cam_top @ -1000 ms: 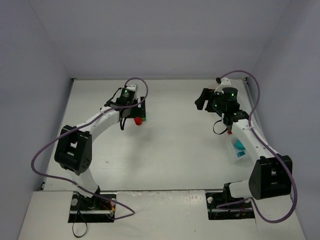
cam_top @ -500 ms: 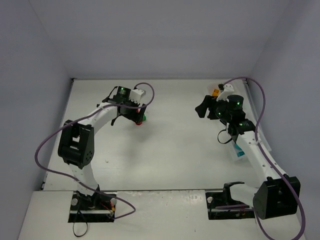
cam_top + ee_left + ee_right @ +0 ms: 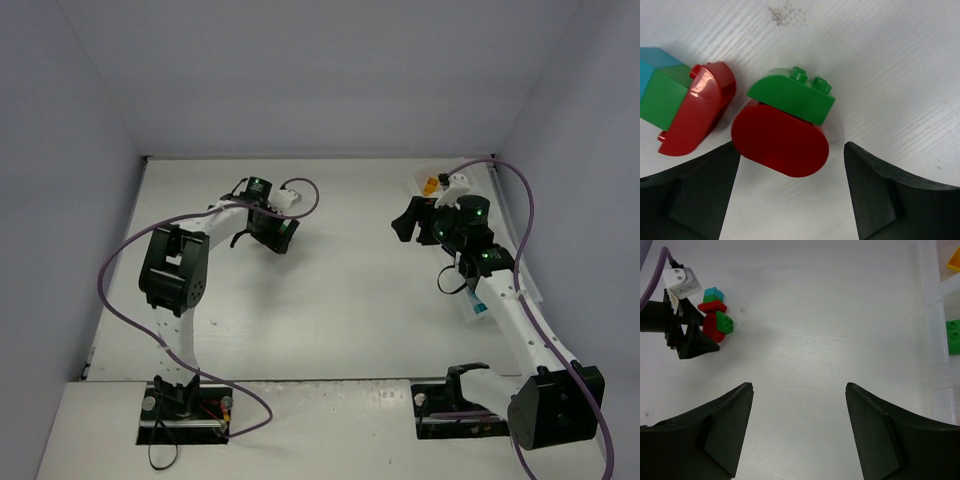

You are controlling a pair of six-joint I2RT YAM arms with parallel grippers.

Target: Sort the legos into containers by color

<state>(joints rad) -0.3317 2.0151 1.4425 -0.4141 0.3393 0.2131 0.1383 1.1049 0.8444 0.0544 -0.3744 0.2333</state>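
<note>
In the left wrist view, a red oval lego (image 3: 780, 142) with a green lego (image 3: 792, 97) on its far side lies on the table between my open left fingers (image 3: 690, 195). A second red lego (image 3: 697, 112) joined to green and teal pieces (image 3: 660, 95) lies just left of it. My left gripper (image 3: 791, 155) is open and touches nothing; in the top view (image 3: 272, 232) it hides these legos. My right gripper (image 3: 798, 387) is open and empty, well above the table. The lego cluster (image 3: 715, 315) shows far left in its view.
The translucent tray (image 3: 940, 340) runs along the right edge, holding a green lego (image 3: 954, 337) and an orange one (image 3: 952, 260). In the top view, the tray's far end (image 3: 428, 178) and a teal lego (image 3: 480, 305) show beside the right arm.
My left gripper has turned and come down over the red and green legos, which now hide beneath it in the top view. My right arm has drifted slightly back.
</note>
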